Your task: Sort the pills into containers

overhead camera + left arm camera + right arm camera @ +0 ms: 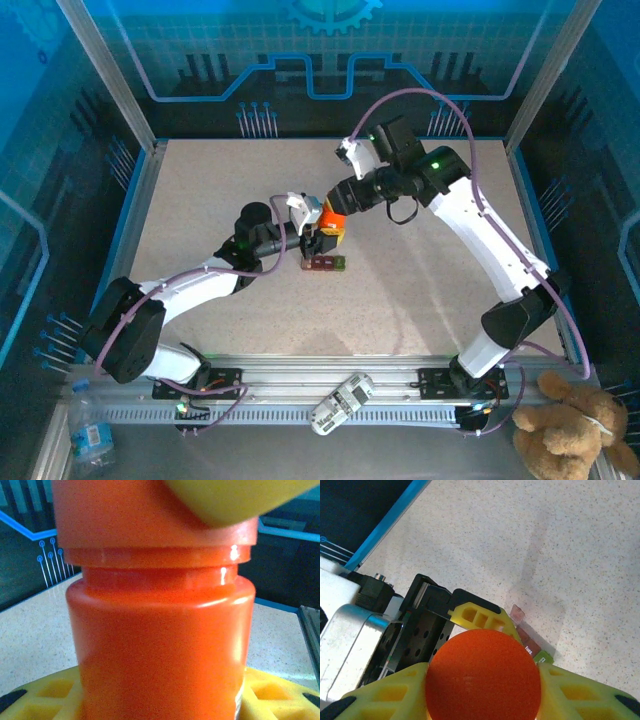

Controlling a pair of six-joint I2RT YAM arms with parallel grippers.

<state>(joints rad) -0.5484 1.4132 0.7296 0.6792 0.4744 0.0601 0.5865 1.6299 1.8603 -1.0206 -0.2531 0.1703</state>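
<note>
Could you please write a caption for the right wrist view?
Right hand grips the orange cap from above, left hand beneath; containers lie beyond.

Top view's bright and even, lit from above. Soft shadows sit right under the left arm [190, 285] on the counter [200, 200], and the blue walls [330, 50] are kinda glowing. Left wrist cam is way too close, so the orange bottle [160, 645] is soft, with tiny white glare spots on its neck. Right wrist: the cap [482, 677] is mushy, but the containers [527, 642] and speckled counter behind look sharp, with a faint shadow on the right.
</note>
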